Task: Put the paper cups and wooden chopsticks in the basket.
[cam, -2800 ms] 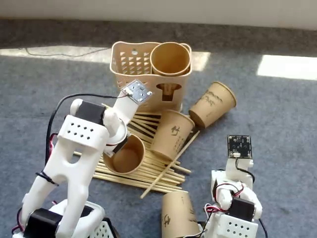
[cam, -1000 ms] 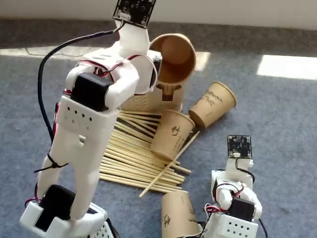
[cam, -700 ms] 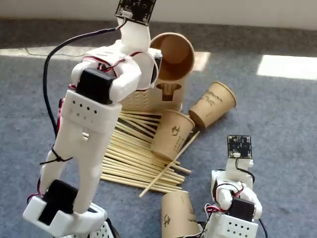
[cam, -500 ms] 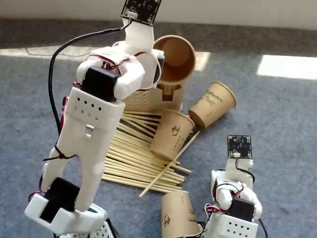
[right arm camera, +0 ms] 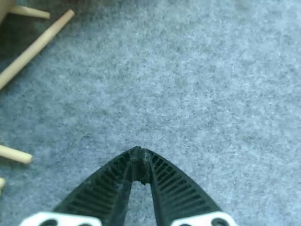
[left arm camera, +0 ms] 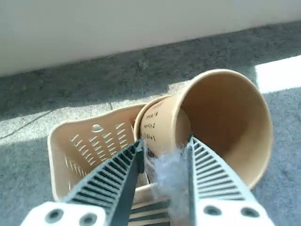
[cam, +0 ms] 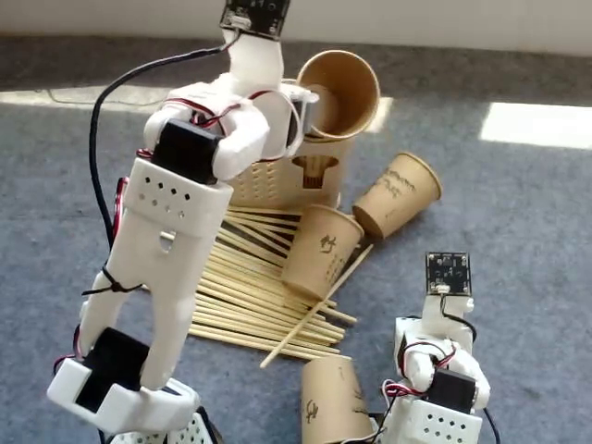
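Five paper cups, one pile of chopsticks, one basket, two arms, entered left to right as the overhead camera has them.

1. Left arm: raised tall over the chopsticks, with the left gripper (left arm camera: 164, 141) up at the basket's right end. Jaws wide, opening around the side wall of the held cup.
2. Chopsticks (cam: 259, 296): a loose fan lying flat on the grey carpet (cam: 527, 250), just in front of the basket. One stick lies slantwise across the rest. None can be seen in the basket.
3. Basket (cam: 277, 192): tan plastic, perforated, standing upright behind the pile. A paper cup already stands in its right end; the left part is empty.
4. Middle cup (cam: 319, 248): resting at the pile's right edge, beside the slanted stick.
5. Near cup (cam: 328, 407): on its side on the carpet, just beside the right arm's base.
6. Held cup (cam: 344, 85): in the air above the basket's right end, tipped so the mouth faces up and outward, now being released.
7. Far cup (cam: 400, 194): on its side, just right of the basket, its lower end close to the middle cup.
8. Right gripper (right arm camera: 139, 172): low over bare carpet, jaws all but closed, tips meeting, nothing between them.

Status, as judged: early. One cup is on the point of delivery. Three cups and the whole visible pile remain on the floor.
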{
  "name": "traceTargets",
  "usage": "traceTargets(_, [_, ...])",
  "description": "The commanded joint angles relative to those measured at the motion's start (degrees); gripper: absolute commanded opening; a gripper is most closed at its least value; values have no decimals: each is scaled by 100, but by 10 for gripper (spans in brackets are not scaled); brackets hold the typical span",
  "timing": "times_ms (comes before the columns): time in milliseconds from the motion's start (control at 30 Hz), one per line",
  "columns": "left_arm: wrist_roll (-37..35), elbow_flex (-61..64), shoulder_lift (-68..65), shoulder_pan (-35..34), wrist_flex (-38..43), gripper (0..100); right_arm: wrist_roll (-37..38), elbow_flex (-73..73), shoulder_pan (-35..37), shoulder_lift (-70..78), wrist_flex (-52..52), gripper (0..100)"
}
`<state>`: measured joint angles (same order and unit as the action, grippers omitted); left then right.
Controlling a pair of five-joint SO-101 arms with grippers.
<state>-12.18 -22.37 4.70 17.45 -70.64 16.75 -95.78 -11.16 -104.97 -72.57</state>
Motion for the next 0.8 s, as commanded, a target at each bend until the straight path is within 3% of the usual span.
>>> traceTargets(0, [-114, -171, 22, -198, 343, 164, 70, -743, -57, -31, 84, 5])
traceTargets(267, [-123, -171, 13, -286, 501, 161, 70, -743, -57, -31, 84, 5])
traceTargets(567, [-97, 409, 13, -382, 1741, 161, 70, -743, -57, -31, 84, 5])
traceTargets(767, [-97, 488, 22, -382, 1820, 161, 70, -743, -57, -31, 84, 5])
